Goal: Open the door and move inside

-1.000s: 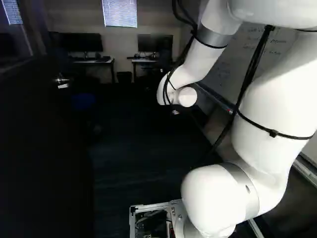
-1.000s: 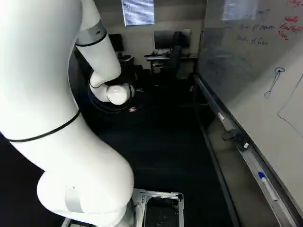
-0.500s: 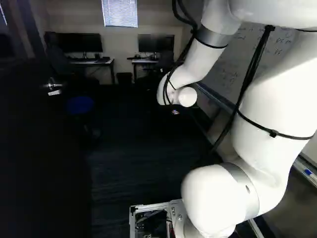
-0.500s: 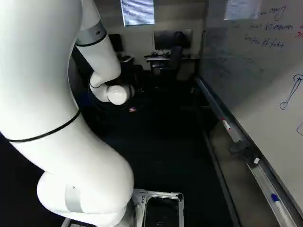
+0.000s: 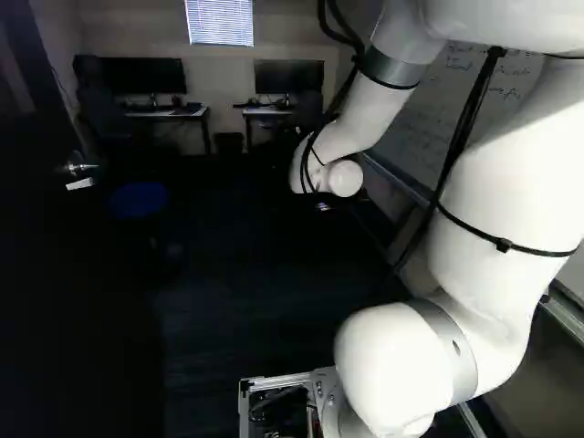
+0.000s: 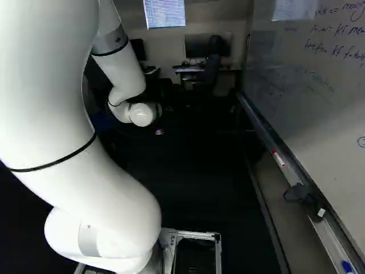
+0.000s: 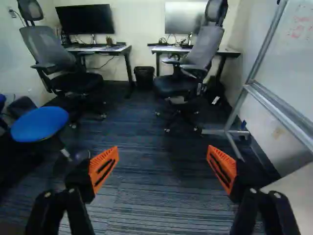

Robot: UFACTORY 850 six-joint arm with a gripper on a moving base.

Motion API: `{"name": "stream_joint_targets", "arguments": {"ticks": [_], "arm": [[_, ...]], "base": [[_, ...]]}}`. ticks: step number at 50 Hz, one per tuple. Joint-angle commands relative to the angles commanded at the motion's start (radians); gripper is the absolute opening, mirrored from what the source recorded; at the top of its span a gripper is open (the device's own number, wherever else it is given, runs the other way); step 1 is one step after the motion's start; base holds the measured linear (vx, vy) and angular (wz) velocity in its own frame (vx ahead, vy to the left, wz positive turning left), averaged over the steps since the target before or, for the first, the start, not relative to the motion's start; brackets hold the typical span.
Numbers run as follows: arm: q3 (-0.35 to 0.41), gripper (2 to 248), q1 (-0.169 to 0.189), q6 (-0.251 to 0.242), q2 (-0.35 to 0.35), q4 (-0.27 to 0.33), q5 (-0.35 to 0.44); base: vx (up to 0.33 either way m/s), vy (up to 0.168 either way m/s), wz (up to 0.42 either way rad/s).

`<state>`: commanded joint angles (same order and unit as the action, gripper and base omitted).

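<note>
Left base view: open door [image 5: 73, 292]

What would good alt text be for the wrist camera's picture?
Open black gripper with orange pads, pointing into an office. Ahead on dark carpet stand two desks with monitors, two office chairs and a bin; nearer are a blue stool to one side and a whiteboard opposite.

An office is indicated: monitors [image 7: 85, 24] are set on far desks [image 7: 100, 49], office chairs [image 7: 173, 85] are placed beside them, and a written-on whiteboard [image 6: 319, 91] is seen right.
</note>
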<state>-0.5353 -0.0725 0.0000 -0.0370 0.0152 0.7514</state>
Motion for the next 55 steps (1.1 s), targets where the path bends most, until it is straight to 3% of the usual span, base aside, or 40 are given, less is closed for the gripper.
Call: {"name": "stream_joint_targets", "arguments": {"ticks": [55], "arm": [[0.000,247,0.000,0.000,0.000,0.000,0.000]], "base": [[0.184,0.007,-0.007]]}}
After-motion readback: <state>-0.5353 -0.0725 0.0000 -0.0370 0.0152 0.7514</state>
